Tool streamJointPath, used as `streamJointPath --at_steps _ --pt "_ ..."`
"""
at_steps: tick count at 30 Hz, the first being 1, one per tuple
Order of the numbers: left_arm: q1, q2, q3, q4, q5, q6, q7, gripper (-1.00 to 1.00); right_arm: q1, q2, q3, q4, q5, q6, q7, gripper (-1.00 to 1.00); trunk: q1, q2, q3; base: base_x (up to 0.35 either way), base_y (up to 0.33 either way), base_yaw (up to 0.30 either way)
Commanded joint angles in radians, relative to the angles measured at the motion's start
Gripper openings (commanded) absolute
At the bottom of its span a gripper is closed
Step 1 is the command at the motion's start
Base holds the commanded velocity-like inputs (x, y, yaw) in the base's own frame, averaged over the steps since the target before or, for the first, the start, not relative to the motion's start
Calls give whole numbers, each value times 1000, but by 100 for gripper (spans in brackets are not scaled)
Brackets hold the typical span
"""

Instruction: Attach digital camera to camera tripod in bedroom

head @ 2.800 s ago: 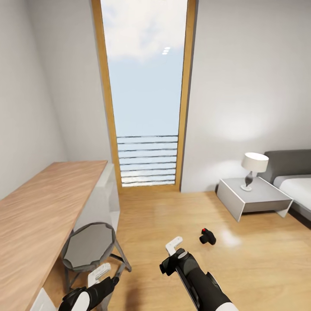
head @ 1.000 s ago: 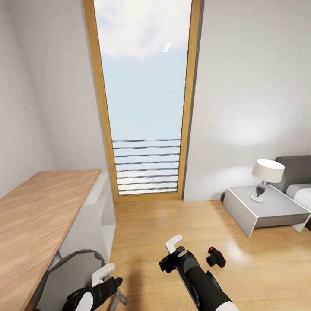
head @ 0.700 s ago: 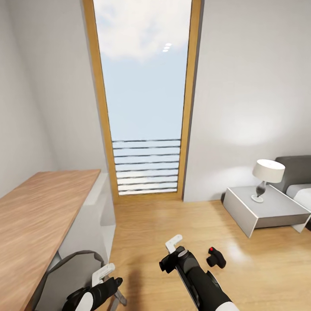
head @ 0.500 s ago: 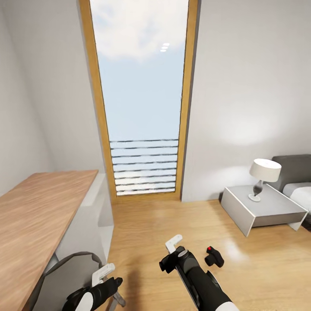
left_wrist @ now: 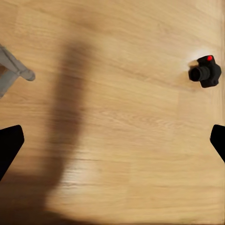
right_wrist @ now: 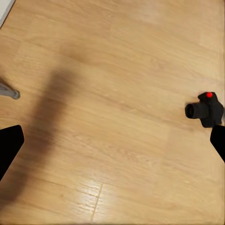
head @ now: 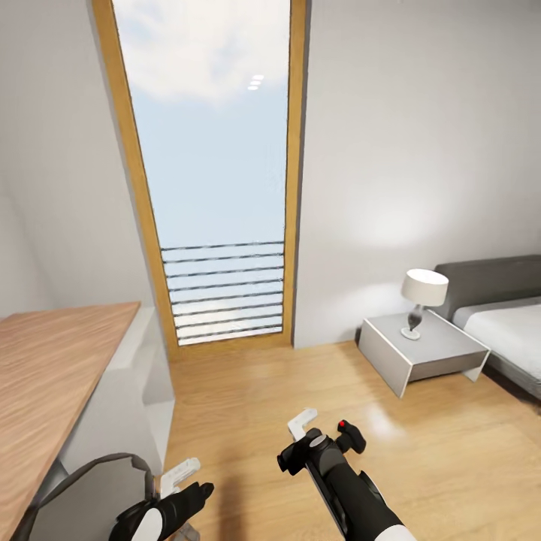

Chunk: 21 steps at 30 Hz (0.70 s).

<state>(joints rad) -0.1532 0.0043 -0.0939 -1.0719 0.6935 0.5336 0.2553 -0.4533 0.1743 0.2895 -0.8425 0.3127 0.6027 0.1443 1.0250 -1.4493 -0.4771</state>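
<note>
The digital camera (head: 350,436) lies on the floor (head: 240,391) between desk (head: 52,361) and nightstand (head: 421,352).

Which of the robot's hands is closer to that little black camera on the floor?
The right. The right gripper hangs just beside the camera; the left gripper is lower in the head view, by the chair, well off.

In the head view the right arm (head: 342,481) covers the near part of the digital camera (head: 350,436), so its full shape cannot be seen. The bed (head: 500,323) is cut by the right edge, and the desk (head: 45,368) by the left edge. The chair (head: 83,500) at the desk's near corner is cut by the bottom edge. In both wrist views each fingertip is cut off at the picture's side edges.
</note>
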Motion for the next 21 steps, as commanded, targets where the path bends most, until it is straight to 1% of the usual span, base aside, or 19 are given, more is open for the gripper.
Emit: streamJointPath --at_steps 1,10,13,21 --pt "0 0 -1 -2 11 2 9 100 -1 0 0 -1 11 5 7 100 0 -1 -1 0 0 -265" --pt "-1 0 -1 -2 11 2 7 100 -1 0 1 -2 11 5 8 100 0 -1 -1 2 -2 -259" --pt "0 0 -1 -3 11 2 7 100 -1 0 0 -2 11 5 9 100 0 -1 -1 70 -59 -208" --pt "0 0 -1 -3 11 2 6 100 0 0 0 -3 11 3 8 100 0 -1 -1 232 -198 -34"
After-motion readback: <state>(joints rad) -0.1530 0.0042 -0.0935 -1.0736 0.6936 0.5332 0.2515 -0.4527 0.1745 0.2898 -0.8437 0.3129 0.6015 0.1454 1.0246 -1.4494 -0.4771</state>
